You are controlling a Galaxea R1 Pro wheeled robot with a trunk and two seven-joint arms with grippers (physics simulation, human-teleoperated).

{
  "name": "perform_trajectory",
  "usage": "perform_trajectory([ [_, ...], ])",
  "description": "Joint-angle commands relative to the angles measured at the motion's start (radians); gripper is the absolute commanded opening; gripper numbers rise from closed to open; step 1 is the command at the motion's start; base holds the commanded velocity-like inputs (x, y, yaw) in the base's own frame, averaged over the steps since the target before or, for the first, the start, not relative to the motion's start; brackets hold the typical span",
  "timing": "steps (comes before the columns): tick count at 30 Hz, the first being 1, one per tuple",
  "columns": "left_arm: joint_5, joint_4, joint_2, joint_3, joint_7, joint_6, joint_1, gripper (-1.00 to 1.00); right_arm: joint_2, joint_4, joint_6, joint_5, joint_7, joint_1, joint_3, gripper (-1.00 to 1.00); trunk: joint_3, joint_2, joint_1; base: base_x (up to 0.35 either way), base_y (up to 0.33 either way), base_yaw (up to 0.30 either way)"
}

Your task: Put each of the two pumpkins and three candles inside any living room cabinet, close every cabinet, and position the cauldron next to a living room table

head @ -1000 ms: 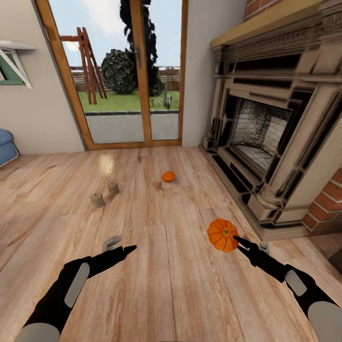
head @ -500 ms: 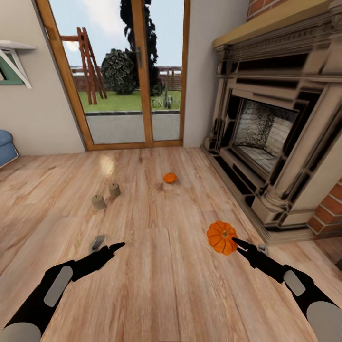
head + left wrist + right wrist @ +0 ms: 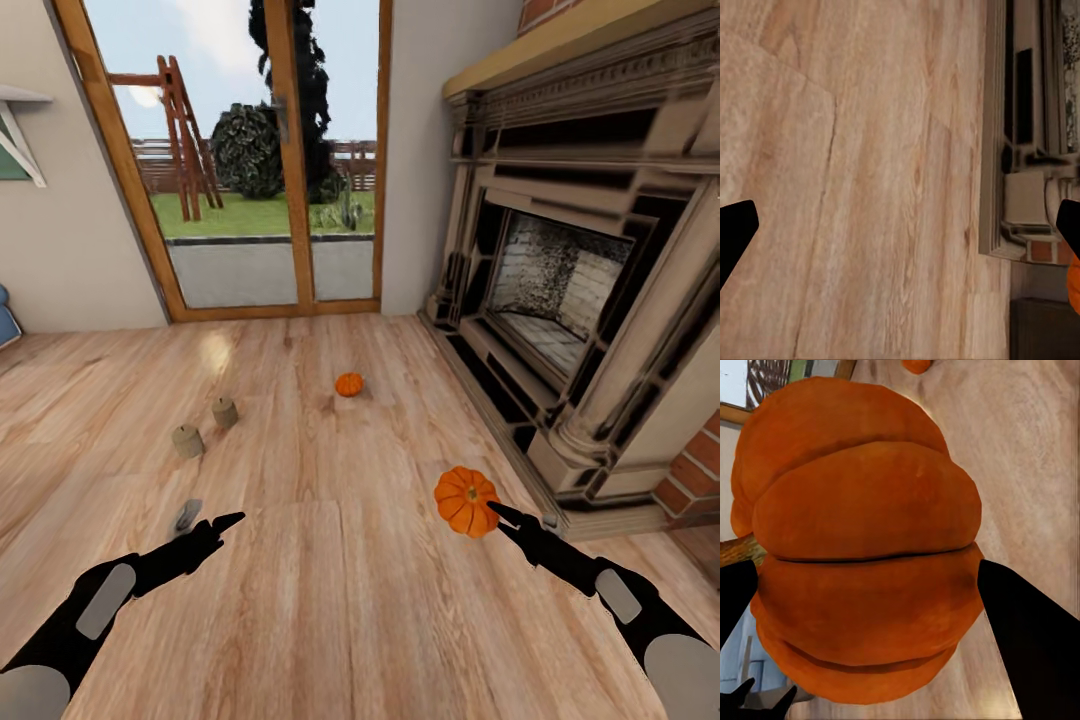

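From up high, the head view is showing the whole corner of the room: the wood floor (image 3: 330,600), the glass door (image 3: 250,160) to the garden, and the big stone fireplace (image 3: 560,290) on the right. The right wrist view is showing something the head view cannot: the pumpkin (image 3: 862,540) from very close, fat and orange with deep grooves, sitting between two black fingers (image 3: 1031,637) that are pressing on both its sides. The left wrist view is looking across the bare floor to the foot of the fireplace, with black fingertips (image 3: 735,236) at the two far edges and nothing between them, so those fingers are standing wide apart.

In the head view the right gripper (image 3: 497,515) is holding that pumpkin (image 3: 466,500) up above the floor, near the front corner of the fireplace. A second, smaller-looking pumpkin (image 3: 349,384) is sitting on the floor farther off, toward the door. Two stubby grey candles (image 3: 205,427) are standing near each other on the floor to the left. A third grey thing (image 3: 186,517) is showing just beside the left gripper (image 3: 228,521); it is blurry, but it is part of the gripper itself.

Both black arms are reaching forward and low, the left one angled toward the candles, the right one stretched out toward the fireplace.
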Motion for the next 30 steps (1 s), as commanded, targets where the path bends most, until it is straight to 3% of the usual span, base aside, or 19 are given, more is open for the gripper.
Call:
perform_trajectory([
  [1, 0.003, 0.000, 0.000, 0.002, 0.000, 0.006, 0.000, 1.00, 0.000, 0.000, 0.010, -0.010, 0.001, -0.001, -0.004, -1.00, -0.001, 0.000, 0.000, 0.244, -0.222, 0.000],
  [11, 0.003, 0.000, 0.005, 0.000, 0.005, 0.005, -0.002, 1.00, 0.002, -0.001, 0.009, -0.010, 0.003, -0.001, -0.003, -1.00, -0.001, 0.000, 0.000, 0.311, -0.058, 0.000],
  [22, 0.002, 0.000, 0.006, 0.000, 0.004, 0.006, -0.004, 1.00, 0.004, -0.001, 0.010, -0.010, 0.002, -0.001, -0.003, -1.00, -0.001, 0.000, 0.000, 0.340, 0.073, 0.000],
  [28, -0.016, 0.001, 0.013, -0.001, 0.023, 0.006, -0.004, 1.00, 0.004, -0.001, 0.010, -0.010, 0.002, -0.001, -0.002, -1.00, -0.001, 0.000, 0.000, 0.341, 0.016, 0.000],
  [30, -0.020, 0.000, 0.021, -0.001, 0.062, 0.006, -0.010, 1.00, 0.004, -0.001, 0.009, -0.010, 0.002, -0.001, -0.001, -1.00, -0.001, 0.000, 0.000, 0.341, 0.003, 0.000],
])
